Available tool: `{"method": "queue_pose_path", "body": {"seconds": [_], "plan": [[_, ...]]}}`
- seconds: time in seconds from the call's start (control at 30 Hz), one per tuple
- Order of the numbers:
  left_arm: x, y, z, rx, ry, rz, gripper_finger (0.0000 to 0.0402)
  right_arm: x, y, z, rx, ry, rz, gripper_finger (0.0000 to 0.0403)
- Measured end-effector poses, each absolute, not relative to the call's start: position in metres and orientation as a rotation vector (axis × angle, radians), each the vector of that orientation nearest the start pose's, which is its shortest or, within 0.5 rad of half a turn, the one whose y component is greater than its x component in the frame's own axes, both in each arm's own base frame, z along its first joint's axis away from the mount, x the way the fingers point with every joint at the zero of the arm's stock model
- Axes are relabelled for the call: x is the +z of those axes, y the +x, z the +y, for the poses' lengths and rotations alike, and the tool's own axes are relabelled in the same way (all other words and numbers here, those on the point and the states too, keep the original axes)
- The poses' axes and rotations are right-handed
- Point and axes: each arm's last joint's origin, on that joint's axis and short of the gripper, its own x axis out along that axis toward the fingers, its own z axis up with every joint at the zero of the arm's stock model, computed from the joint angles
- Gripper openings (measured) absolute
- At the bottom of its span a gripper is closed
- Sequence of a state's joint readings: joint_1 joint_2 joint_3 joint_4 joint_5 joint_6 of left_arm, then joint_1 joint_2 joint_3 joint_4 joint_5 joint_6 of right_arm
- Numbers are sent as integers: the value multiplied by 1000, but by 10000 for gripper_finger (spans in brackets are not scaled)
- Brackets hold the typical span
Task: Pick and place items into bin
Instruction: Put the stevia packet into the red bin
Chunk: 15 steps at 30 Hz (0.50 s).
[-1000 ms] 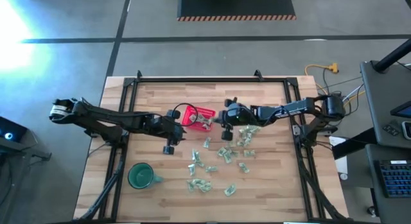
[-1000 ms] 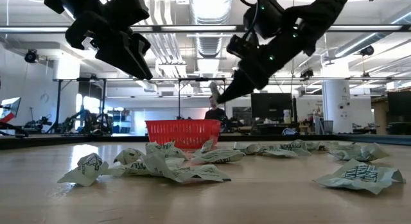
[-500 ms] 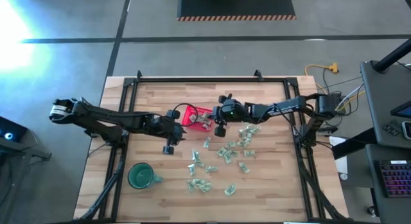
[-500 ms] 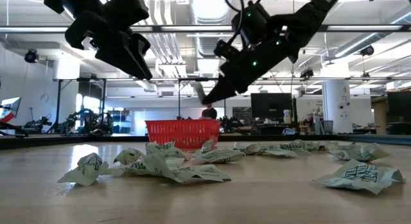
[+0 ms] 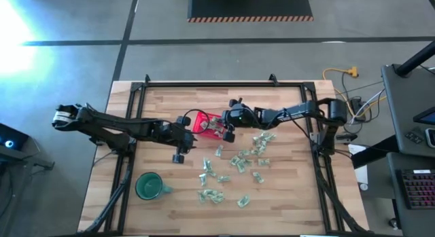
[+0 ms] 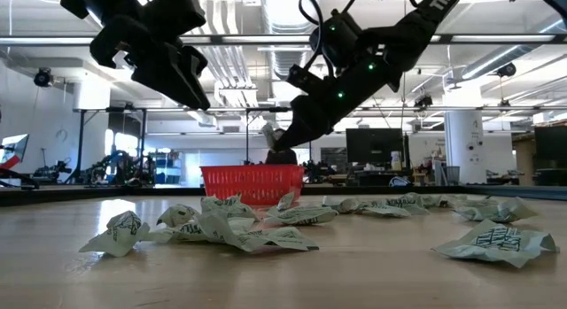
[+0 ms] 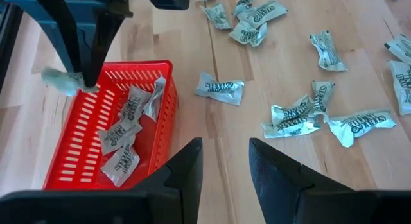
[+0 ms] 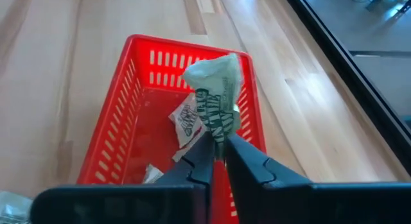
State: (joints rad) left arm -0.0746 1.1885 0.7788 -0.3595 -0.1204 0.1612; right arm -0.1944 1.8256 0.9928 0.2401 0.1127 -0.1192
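Observation:
The red mesh basket (image 5: 206,119) (image 6: 252,180) (image 7: 168,115) (image 8: 186,42) stands on the wood table and holds several wrapped pieces (image 7: 122,131). My right gripper (image 5: 219,130) (image 6: 280,137) (image 8: 217,153) hovers over it, shut on one pale green-and-white wrapped piece (image 8: 215,89) (image 7: 61,81) (image 6: 269,132). My left gripper (image 7: 225,166) (image 5: 192,135) hangs open just beside the basket on its near-left side, touching nothing. Many loose wrapped pieces (image 5: 234,166) (image 6: 221,225) (image 7: 295,115) lie flat on the table to the right of and nearer than the basket. My right gripper pinches the wrapped piece by one crinkled end (image 8: 219,135) between its two fingertips (image 8: 203,155). The fingers slant down from the table's right side. The piece is lifted clear above the basket and sticks out past the fingertips.
A dark-green mug (image 5: 148,186) stands near the table's near-left corner. The black metal frame (image 5: 211,83) runs along the table's far edge and sides. Bare wood lies left of the basket and along the far side.
My right gripper has carried the wrapped piece toward the table's left, from beside the basket's right side to above the basket, staying shut on it. The left arm has kept still.

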Motion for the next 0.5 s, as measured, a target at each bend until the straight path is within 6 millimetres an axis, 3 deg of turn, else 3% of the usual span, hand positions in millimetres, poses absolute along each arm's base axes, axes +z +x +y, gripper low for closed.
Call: {"method": "queue_pose_path", "body": {"seconds": [0.27,0.5], "plan": [[239,239,-14,-18,227,769,109,166,368,-76,-267,-77,604,114],[240,241,-15,-10,190,747,109,177,362,-66,-215,-138,642,133]]}}
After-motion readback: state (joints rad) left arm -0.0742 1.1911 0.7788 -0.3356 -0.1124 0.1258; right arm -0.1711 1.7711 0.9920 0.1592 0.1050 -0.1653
